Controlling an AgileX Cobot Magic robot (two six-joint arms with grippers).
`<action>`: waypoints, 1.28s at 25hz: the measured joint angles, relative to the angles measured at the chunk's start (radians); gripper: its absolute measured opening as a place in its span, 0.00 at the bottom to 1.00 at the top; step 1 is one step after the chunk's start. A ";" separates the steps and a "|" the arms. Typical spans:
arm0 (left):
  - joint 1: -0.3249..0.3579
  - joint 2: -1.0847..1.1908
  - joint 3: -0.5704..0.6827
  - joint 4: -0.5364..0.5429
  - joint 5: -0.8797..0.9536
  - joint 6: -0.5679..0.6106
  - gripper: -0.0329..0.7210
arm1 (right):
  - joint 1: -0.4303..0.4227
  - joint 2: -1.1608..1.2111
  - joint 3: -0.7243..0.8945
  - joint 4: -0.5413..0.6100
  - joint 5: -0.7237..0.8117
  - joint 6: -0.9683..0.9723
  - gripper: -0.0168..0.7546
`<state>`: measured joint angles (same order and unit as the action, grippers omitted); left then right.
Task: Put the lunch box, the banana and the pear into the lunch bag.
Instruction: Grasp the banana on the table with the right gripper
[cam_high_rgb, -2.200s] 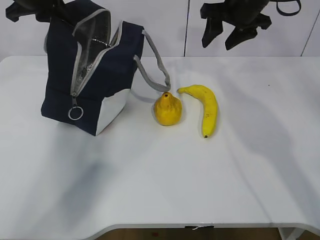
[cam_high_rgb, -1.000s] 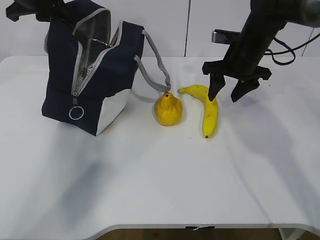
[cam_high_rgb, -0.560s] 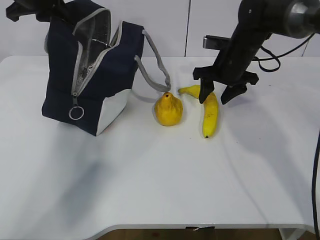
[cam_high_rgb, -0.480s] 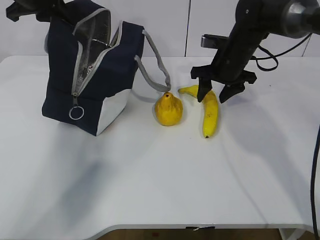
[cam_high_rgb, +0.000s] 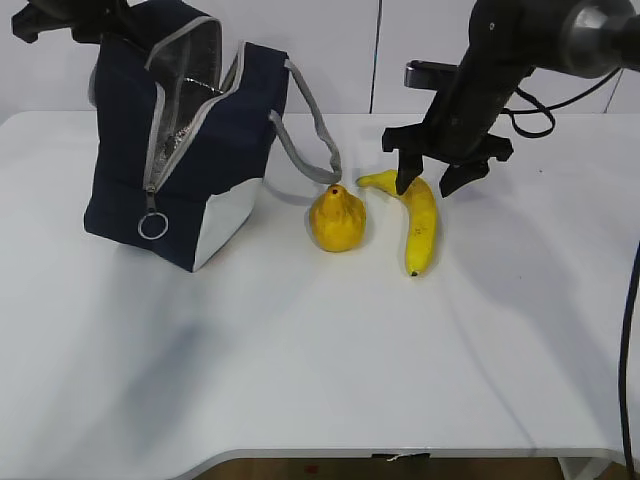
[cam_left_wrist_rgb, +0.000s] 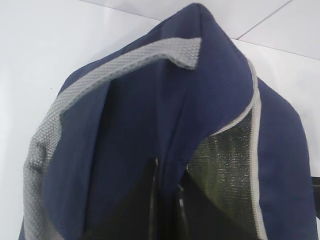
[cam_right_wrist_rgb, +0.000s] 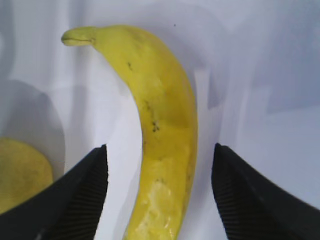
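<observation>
Two spread fingers (cam_right_wrist_rgb: 75, 197) of the right gripper (cam_high_rgb: 430, 185) straddle the banana (cam_right_wrist_rgb: 162, 135), not yet pinching. It likely handles soft, light and bruisable; grip mid-body gently.

Right end effector (cam_high_rgb: 424, 183) low, fingers (cam_right_wrist_rgb: 82, 195) spread wide; left end effector clamped shut, top-left corner.

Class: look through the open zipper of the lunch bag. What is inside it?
Only silvery lining shows inside the lunch bag; deeper contents are hidden. The pear and banana lie outside.
</observation>
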<state>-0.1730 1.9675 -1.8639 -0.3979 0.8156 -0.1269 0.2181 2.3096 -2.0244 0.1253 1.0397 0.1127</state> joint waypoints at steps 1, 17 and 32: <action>0.000 0.000 0.000 0.000 0.000 0.000 0.05 | 0.000 0.004 -0.001 0.000 -0.002 0.000 0.69; 0.000 0.000 0.000 0.000 0.000 0.000 0.05 | 0.000 0.057 -0.001 0.006 -0.009 0.004 0.58; 0.000 0.000 0.000 0.000 0.000 0.000 0.05 | 0.000 0.066 -0.066 0.003 0.032 0.004 0.43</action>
<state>-0.1730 1.9675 -1.8639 -0.3979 0.8156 -0.1269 0.2181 2.3757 -2.0905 0.1285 1.0712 0.1164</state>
